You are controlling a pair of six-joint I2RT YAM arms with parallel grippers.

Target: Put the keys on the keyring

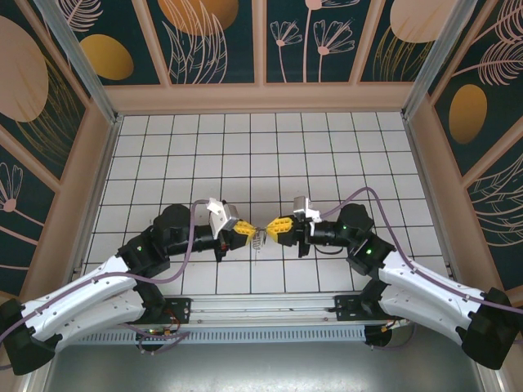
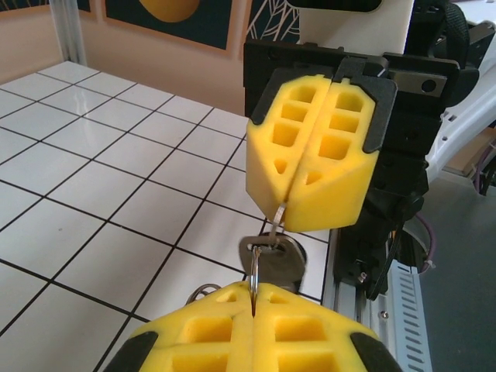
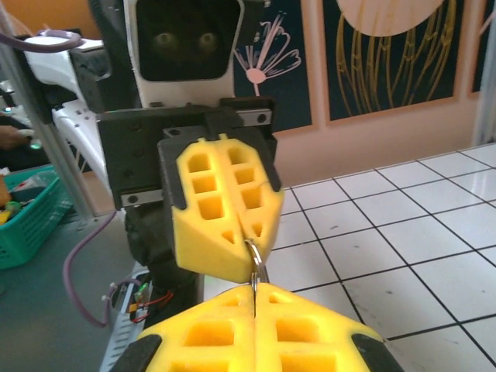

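1. Top view: both arms reached inward over the table [image 1: 327, 147], and the left gripper [image 1: 247, 232] and right gripper [image 1: 272, 229] met tip to tip at its near middle. The key [image 1: 259, 238] hung as a silvery speck between the tips, clear of the tiles.

2. Left wrist view: the left gripper [image 2: 254, 298] was clenched, its pads pressed together on the thin loop of the keyring; the key's rounded head hung just beyond the tips. Opposite, the right gripper [image 2: 289, 198] was also pinched closed, on a pale curved band seen edge-on, from which the key hung. The band's lower end touched the top of the key. It could not be told whether it already passed through the loop.

3. Right wrist view: the right gripper [image 3: 254, 298] and left gripper [image 3: 246, 232] stood almost touching. A thin metal loop bridged the two seams, and it could not be told which piece it belonged to.

4. Judgement: the threading step itself was in hand, with each part held in the air. The next move called for a small, slow slide or twist of one wrist to feed the key along the keyring, with both grips kept firm. A slip would drop the key.
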